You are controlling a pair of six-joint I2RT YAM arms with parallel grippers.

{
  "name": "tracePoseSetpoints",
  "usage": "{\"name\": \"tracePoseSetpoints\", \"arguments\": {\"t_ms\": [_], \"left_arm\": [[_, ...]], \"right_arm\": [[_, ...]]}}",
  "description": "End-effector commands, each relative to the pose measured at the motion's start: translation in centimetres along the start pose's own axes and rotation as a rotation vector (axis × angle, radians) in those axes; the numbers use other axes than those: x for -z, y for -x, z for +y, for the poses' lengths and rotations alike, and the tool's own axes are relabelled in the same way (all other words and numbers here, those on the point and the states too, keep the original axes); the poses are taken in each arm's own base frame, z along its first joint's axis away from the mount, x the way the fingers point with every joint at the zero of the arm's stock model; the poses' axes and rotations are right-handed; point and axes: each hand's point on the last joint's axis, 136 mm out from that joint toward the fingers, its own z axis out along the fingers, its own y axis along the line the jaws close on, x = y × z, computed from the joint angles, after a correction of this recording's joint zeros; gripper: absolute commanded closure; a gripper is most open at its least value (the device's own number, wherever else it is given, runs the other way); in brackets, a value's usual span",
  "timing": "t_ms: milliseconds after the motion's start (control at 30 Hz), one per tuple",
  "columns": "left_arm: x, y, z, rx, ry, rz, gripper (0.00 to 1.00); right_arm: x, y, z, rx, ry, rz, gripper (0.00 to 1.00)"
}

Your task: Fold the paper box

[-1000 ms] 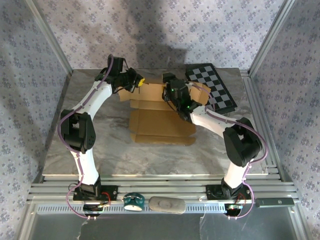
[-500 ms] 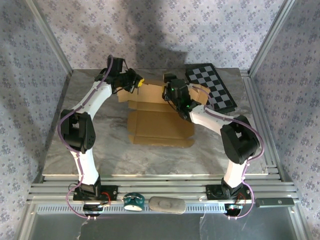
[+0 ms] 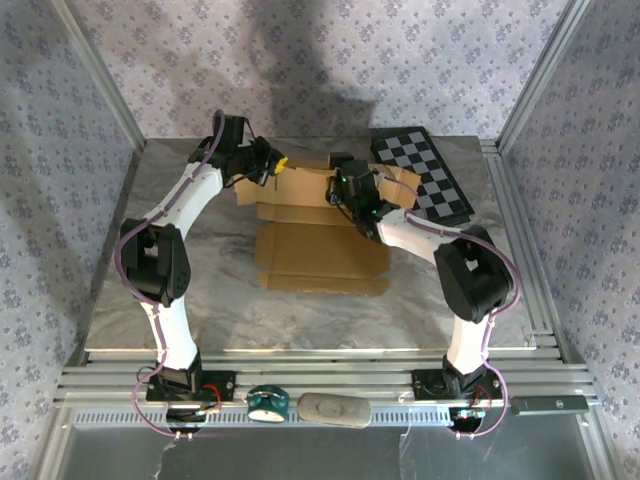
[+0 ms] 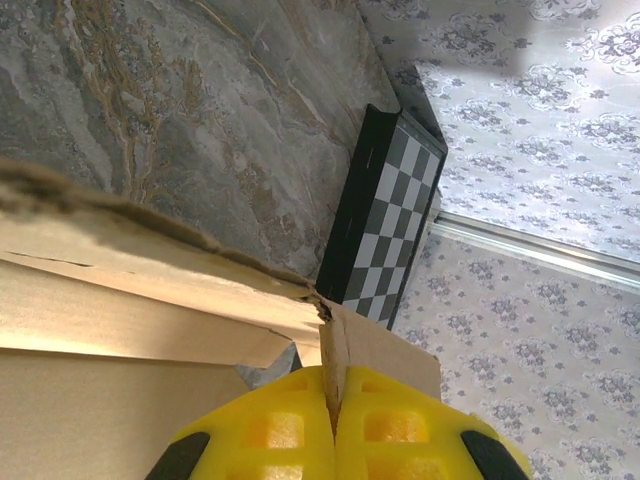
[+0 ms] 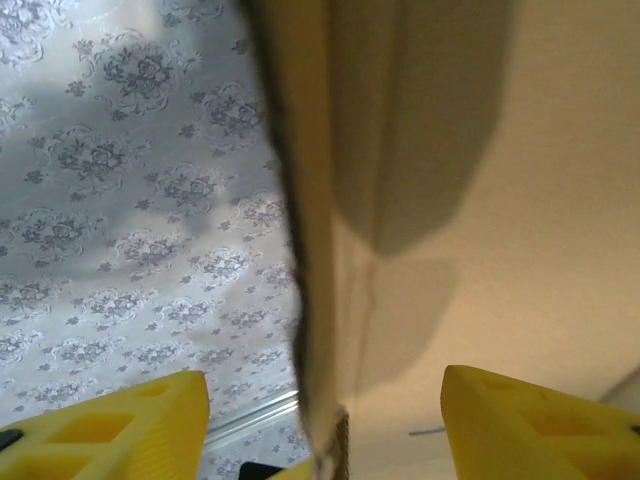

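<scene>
Left jaws tight on the paper box (image 3: 320, 240), right jaws apart astride its edge, checkerboard panel (image 3: 425, 175) alongside.

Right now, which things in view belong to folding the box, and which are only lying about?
Belonging to the job:
paper box, partly folded, mid-table
left gripper, shut on a box flap
right gripper, open around a flap edge

Only lying about:
checkerboard panel, far right of the table
teal object, grey oval and black bar on the front rail
</scene>
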Motion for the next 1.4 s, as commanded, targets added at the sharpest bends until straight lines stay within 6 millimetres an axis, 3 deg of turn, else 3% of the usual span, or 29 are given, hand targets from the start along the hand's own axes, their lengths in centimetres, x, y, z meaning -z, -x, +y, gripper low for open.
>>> {"name": "tracePoseSetpoints", "arguments": {"t_ms": [0,133,267,367,433,533,633,767,867,1000,1100,1367], "left_arm": [[1.1,-0.6,-1.1,0.007,-0.036,0.015,1.00],[1.4,-0.7,-1.4,0.003,-0.041,0.017,1.00],[1.9,-0.9,-1.9,-0.031,-0.054,0.021,0.97],[4.1,-0.6,-1.7,-0.110,-0.001,-0.017,0.43],[6.3,-0.1,-0.6,-0.197,0.074,-0.079,0.29],[9.2,0.4,2.4,-0.266,0.152,-0.160,0.31],[10.6,0.3,5.7,-0.251,0.143,-0.190,0.40],[8.6,-1.1,9.5,-0.304,0.109,-0.111,0.49],[6.0,-1.2,10.1,-0.351,0.040,-0.049,0.45],[4.2,-0.4,8.4,-0.567,0.000,-0.088,0.39],[2.9,0.9,9.7,-0.638,0.067,-0.091,0.36],[1.4,2.2,11.0,-0.665,0.099,-0.124,0.34]], "right_arm": [[-1.1,-0.4,2.6,-0.034,0.064,0.007,0.46],[-2.3,-0.3,2.1,-0.050,0.059,-0.005,0.64],[-2.5,0.4,2.4,-0.056,0.058,-0.024,0.97],[-1.9,1.0,3.3,-0.050,0.050,-0.036,1.00],[-1.6,1.2,4.1,-0.054,0.042,-0.021,1.00],[-1.1,1.3,5.4,-0.073,0.049,-0.009,1.00],[-0.7,1.3,6.5,-0.090,0.038,0.005,1.00],[-0.2,1.1,8.1,-0.110,0.041,0.020,1.00],[0.1,0.9,8.8,-0.109,0.030,0.031,1.00],[-0.1,0.7,8.8,-0.111,0.014,0.042,1.00],[-0.4,0.7,8.5,-0.116,0.006,0.045,1.00],[-0.7,0.5,8.5,-0.124,-0.011,0.057,1.00]]}}
